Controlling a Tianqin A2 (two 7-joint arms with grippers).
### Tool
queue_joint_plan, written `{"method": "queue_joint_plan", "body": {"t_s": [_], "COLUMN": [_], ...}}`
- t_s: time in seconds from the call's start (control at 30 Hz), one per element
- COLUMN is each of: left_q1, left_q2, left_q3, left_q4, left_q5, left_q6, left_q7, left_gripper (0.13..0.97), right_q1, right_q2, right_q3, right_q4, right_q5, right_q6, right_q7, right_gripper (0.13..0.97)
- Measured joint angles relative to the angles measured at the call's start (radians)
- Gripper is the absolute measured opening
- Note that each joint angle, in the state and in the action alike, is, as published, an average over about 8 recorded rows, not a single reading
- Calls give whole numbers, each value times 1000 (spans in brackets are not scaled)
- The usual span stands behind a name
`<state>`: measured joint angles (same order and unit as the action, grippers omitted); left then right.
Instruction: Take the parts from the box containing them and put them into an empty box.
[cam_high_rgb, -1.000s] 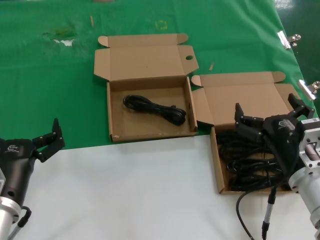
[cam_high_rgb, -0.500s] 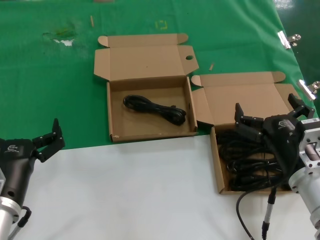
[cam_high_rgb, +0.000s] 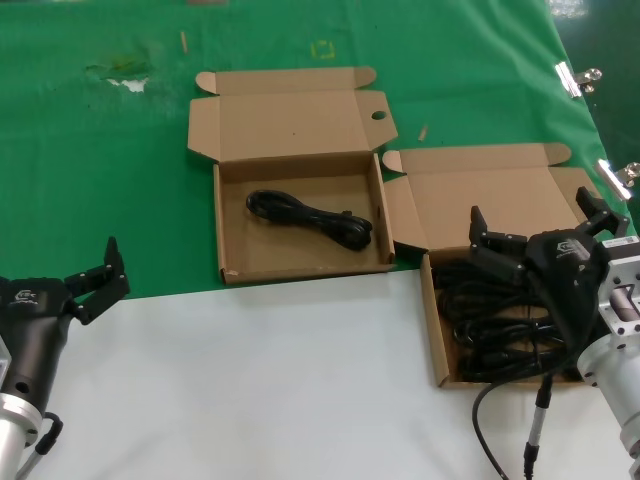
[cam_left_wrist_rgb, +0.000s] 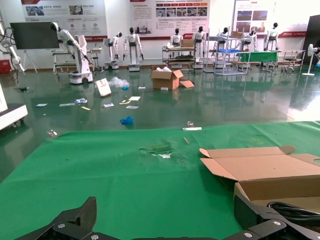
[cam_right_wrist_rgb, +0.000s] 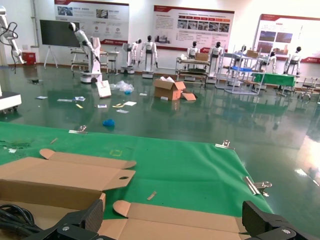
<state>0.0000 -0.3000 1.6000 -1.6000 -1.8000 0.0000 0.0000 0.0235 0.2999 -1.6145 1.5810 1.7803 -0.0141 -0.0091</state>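
Unchanged from a second ago, every arm and box in its place; right gripper (cam_high_rgb: 535, 228) poised over the plain-lidded mailer box (cam_high_rgb: 432, 330) near the counter's right edge, jaws spread wide and released, holding nothing, hanging just above the heap of black power cables (cam_high_rgb: 490, 320) filling that box; left gripper (cam_high_rgb: 97, 275) parked near the counter's left edge, at the line between green cloth (cam_high_rgb: 100, 150) and white counter surface (cam_high_rgb: 280, 380), jaws likewise released and empty; round-holed mailer box (cam_high_rgb: 225, 240) lying open toward the counter's middle, well apart from the left gripper, its right wall just beside the lid flap of the other box; one coiled power cable (cam_high_rgb: 310, 217) resting flat inside it, diagonal across the floor; small hole (cam_high_rgb: 379, 115) showing near the lid's right corner, seen also from the right wrist (cam_right_wrist_rgb: 123, 177); both lids folded back flat on the cloth toward the far edge; silver clips (cam_high_rgb: 575, 78) pinning the cloth along the right edge.
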Motion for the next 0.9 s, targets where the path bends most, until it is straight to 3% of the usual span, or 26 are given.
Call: {"method": "queue_joint_plan", "body": {"t_s": [0.9], "left_q1": [0], "left_q2": [0], "left_q3": [0], "left_q4": [0], "left_q5": [0], "left_q6": [0], "left_q7": [0], "left_gripper": [966], "right_q1": [0], "right_q2": [0], "right_q3": [0], "right_q4": [0], "right_q5": [0], "right_q6": [0], "right_q7": [0], "right_gripper": [966]}}
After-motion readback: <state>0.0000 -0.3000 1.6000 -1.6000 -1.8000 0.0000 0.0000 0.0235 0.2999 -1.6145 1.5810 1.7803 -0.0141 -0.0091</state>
